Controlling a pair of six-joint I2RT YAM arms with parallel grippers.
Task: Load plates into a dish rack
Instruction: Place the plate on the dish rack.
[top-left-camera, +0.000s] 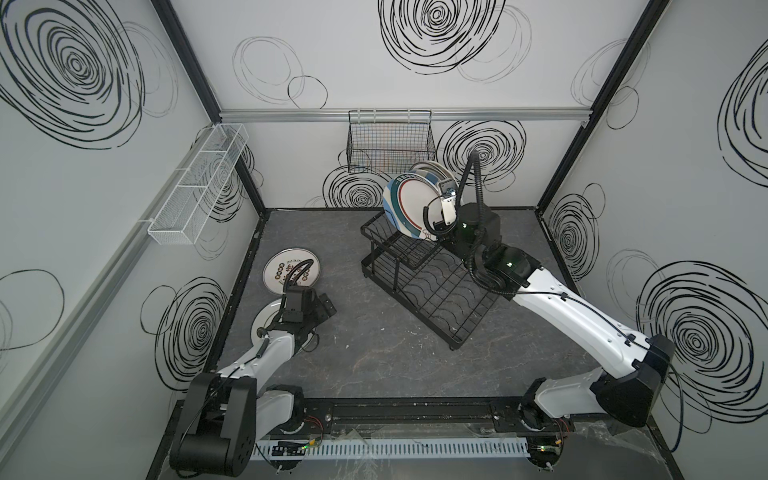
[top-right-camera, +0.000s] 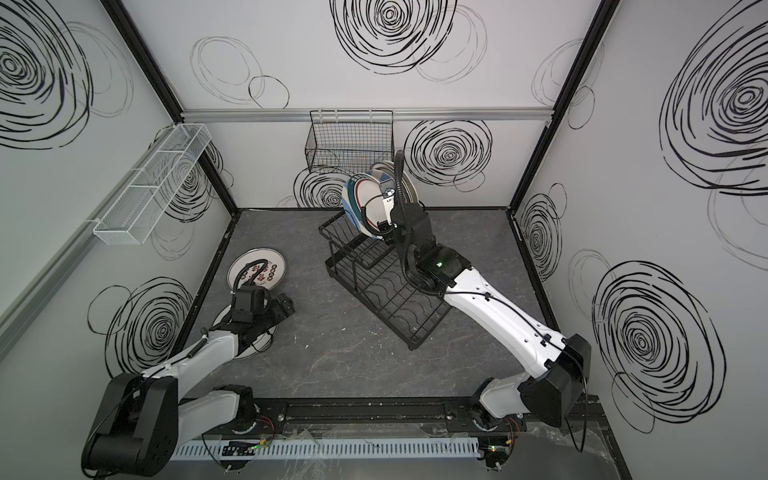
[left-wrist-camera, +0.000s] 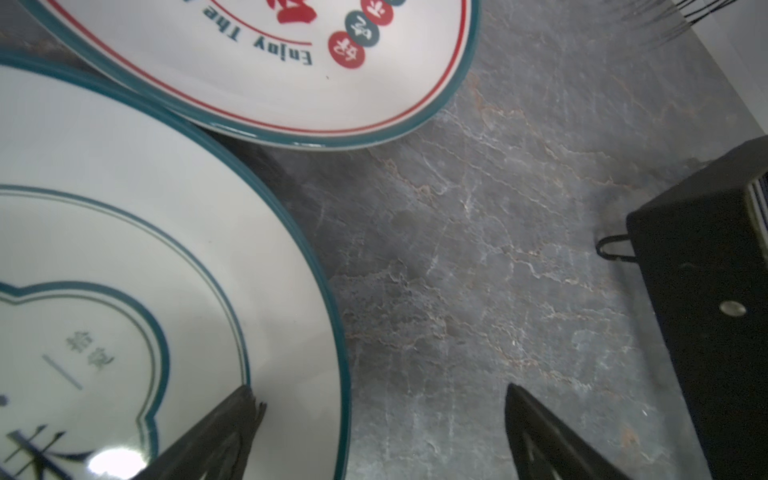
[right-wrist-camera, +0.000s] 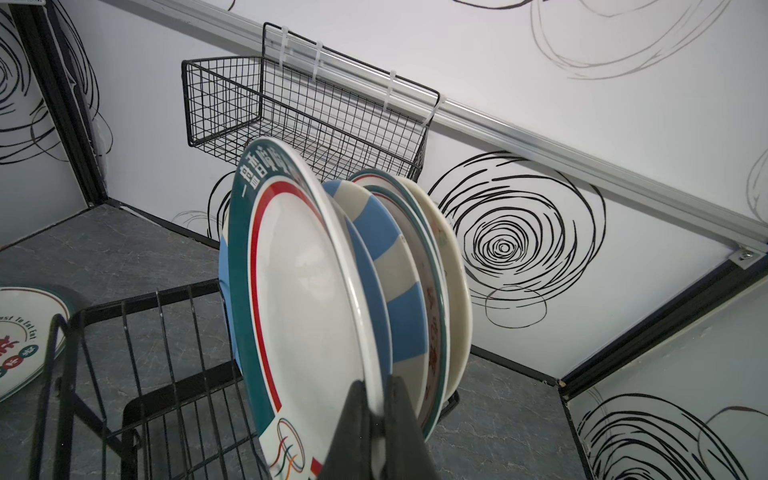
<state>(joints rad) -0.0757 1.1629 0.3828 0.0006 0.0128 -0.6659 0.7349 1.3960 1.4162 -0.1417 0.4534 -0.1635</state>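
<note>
The right gripper was seen pressed together on the lower rim of a white round plate with a broad teal rim and a red ring, the rim being pinched between its two black fingers. This plate was held on edge, nearly upright, over the small raised upper basket of the black two-tier wire dish rack. The rack was set at an angle on the dark grey marbled tabletop. Whether the plate's lower edge was seated in the slots could not be told. Just behind it a blue-and-cream striped plate was stood on edge. Behind that, more plates were packed closely, the rearmost being a plain cream plate. In both top views this group was shown at the far end of the rack, below the black grid wall basket.

The left gripper was held spread wide, low over the near left part of the table. One finger was seen over the face of a flat-lying white plate with a thin teal rim and blue line drawing; the other was over bare tabletop. Just beside that plate, a white plate with a teal rim, red ring and printed lettering was laid flat, well apart from the rack.
</note>
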